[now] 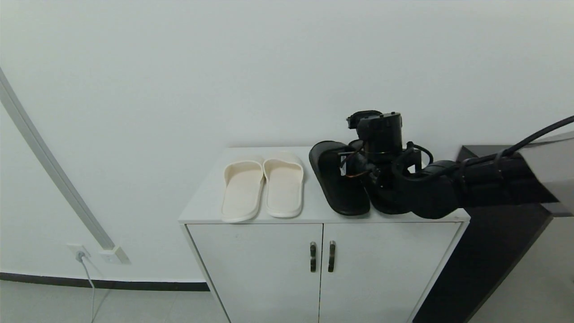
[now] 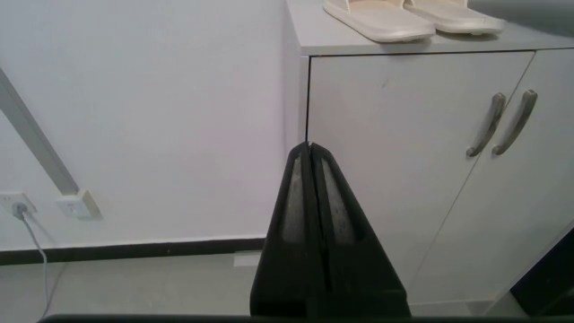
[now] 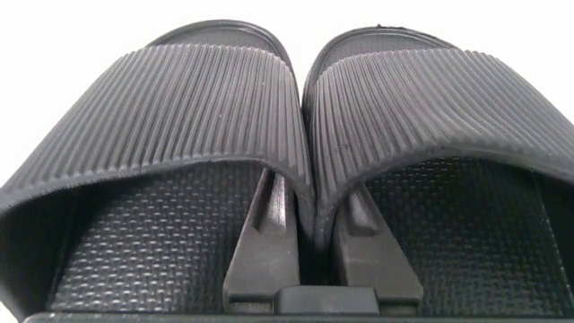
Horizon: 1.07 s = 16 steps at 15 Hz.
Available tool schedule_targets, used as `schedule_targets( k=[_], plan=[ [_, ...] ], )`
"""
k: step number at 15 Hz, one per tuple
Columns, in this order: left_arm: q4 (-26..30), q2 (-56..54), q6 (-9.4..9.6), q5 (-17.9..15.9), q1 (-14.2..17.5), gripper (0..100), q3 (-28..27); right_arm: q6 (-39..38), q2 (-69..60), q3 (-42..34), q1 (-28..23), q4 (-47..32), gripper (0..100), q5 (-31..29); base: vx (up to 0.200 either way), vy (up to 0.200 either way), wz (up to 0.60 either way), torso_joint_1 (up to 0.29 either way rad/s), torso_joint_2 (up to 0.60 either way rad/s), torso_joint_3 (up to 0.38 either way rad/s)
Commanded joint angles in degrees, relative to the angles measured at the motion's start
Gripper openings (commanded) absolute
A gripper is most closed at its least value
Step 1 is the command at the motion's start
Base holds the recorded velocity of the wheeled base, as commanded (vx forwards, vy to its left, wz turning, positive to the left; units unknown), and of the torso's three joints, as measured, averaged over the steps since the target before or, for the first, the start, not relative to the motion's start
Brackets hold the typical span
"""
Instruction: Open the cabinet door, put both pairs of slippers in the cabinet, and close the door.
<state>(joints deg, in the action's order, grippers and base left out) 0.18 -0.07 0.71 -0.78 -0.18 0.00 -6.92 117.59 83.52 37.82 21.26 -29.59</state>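
Note:
A white cabinet (image 1: 255, 269) stands against the wall with both doors shut, its two dark handles (image 1: 322, 256) side by side at the middle. On its top (image 1: 202, 197) lie a pair of cream slippers (image 1: 262, 188) and, to their right, a pair of black ribbed slippers (image 1: 338, 184). My right gripper (image 1: 363, 179) is down on the black pair. In the right wrist view its fingers (image 3: 269, 233) reach one into each black slipper (image 3: 206, 108) and pinch the two inner walls together. My left gripper (image 2: 309, 157) is shut and empty, in front of the cabinet's left edge.
A dark piece of furniture (image 1: 484, 260) stands right against the cabinet's right side. On the wall at the lower left a socket (image 1: 80, 253) holds a plugged cord, and a grey conduit (image 1: 45, 157) slants down to it. Floor lies free in front of the doors.

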Motion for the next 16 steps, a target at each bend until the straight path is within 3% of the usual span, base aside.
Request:
schedule_targets(
  k=[1,7,10,14,16],
  plan=[
    [0.0,0.1,0.0,0.0,0.0,0,0.0,1.5,-13.4,-12.6,2.6,1.8,0,6.1,0.0,0.0,0.0,0.0,0.0,0.0],
    [0.0,0.1,0.0,0.0,0.0,0,0.0,2.1,-31.5,-34.2,3.7,1.5,0,28.7,0.0,0.0,0.0,0.0,0.0,0.0],
    [0.0,0.1,0.0,0.0,0.0,0,0.0,2.0,-34.8,-40.9,5.8,1.9,0,29.3,0.0,0.0,0.0,0.0,0.0,0.0],
    [0.0,0.1,0.0,0.0,0.0,0,0.0,1.7,-34.5,-41.7,5.7,2.1,0,29.8,0.0,0.0,0.0,0.0,0.0,0.0],
    [0.0,0.1,0.0,0.0,0.0,0,0.0,2.0,-34.4,-41.9,5.7,2.1,0,29.9,-0.2,0.0,0.0,0.005,0.0,0.005]
  ],
)
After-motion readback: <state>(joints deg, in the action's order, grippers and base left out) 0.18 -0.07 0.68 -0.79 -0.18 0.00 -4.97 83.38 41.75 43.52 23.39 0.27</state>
